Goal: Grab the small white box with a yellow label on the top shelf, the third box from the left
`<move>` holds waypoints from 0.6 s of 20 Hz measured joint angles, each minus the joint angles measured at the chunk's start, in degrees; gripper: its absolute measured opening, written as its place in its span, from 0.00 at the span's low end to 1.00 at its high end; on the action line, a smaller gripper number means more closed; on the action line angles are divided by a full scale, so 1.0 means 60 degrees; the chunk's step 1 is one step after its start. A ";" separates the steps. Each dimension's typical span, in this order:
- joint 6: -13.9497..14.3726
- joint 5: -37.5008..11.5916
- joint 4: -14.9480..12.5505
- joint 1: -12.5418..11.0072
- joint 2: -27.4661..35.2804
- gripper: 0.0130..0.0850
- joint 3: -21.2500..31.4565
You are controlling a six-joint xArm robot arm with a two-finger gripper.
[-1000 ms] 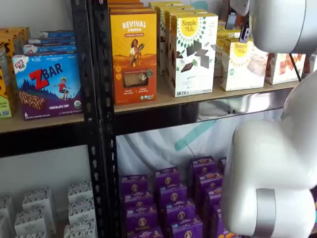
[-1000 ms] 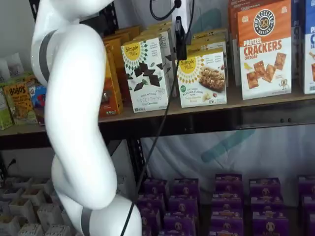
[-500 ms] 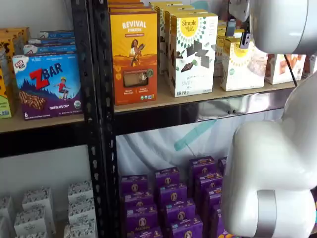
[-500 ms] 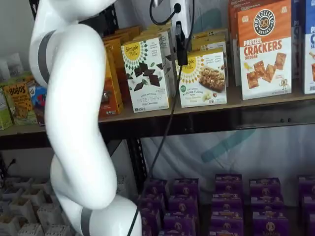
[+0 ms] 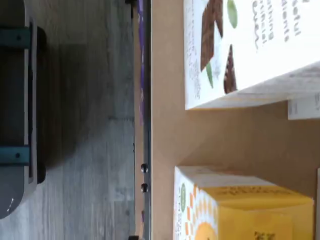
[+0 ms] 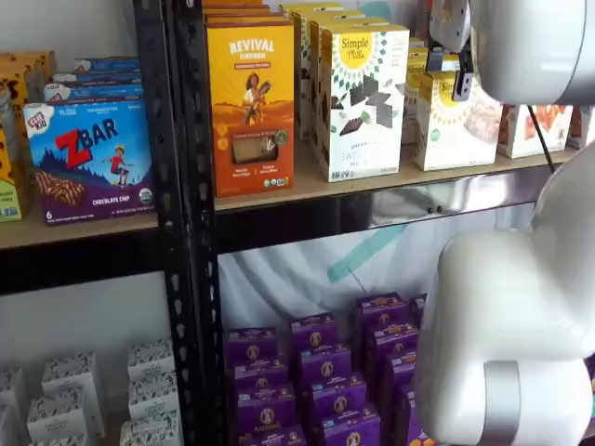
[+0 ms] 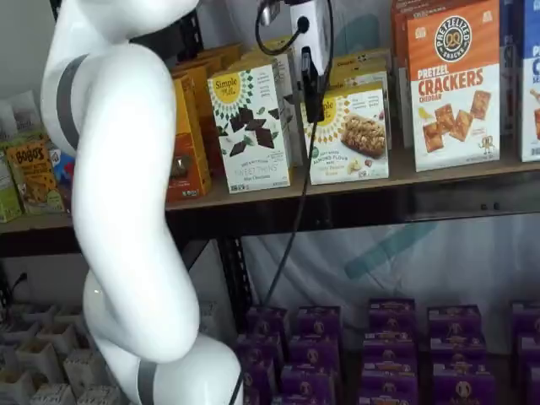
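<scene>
The small white box [image 7: 350, 135] with the yellow sunburst label stands on the top shelf [image 7: 439, 173], in both shelf views [image 6: 456, 125]. My gripper [image 7: 314, 105] hangs just in front of the box's upper left corner, its black fingers seen side-on with no gap to read. It also shows in a shelf view [image 6: 459, 88]. The wrist view looks down on the box's yellow top [image 5: 250, 210] and the tan shelf board [image 5: 165, 125] with its black front rail.
The taller Simple Mills box [image 7: 251, 126] with chocolate squares stands close to the left of the small box. An orange pretzel cracker box [image 7: 453, 84] stands to its right. My white arm [image 7: 126, 211] fills the left foreground. Purple boxes [image 7: 380, 337] fill the lower level.
My gripper has come down a little, from above the small white box's top edge to level with its upper front. The boxes have not moved.
</scene>
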 joint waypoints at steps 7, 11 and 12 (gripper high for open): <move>0.0000 -0.0160 -0.0286 0.0049 0.0023 1.00 0.0211; 0.0070 -0.0164 -0.0424 0.0137 0.0061 1.00 0.0247; 0.0101 -0.0149 -0.0476 0.0173 0.0080 1.00 0.0256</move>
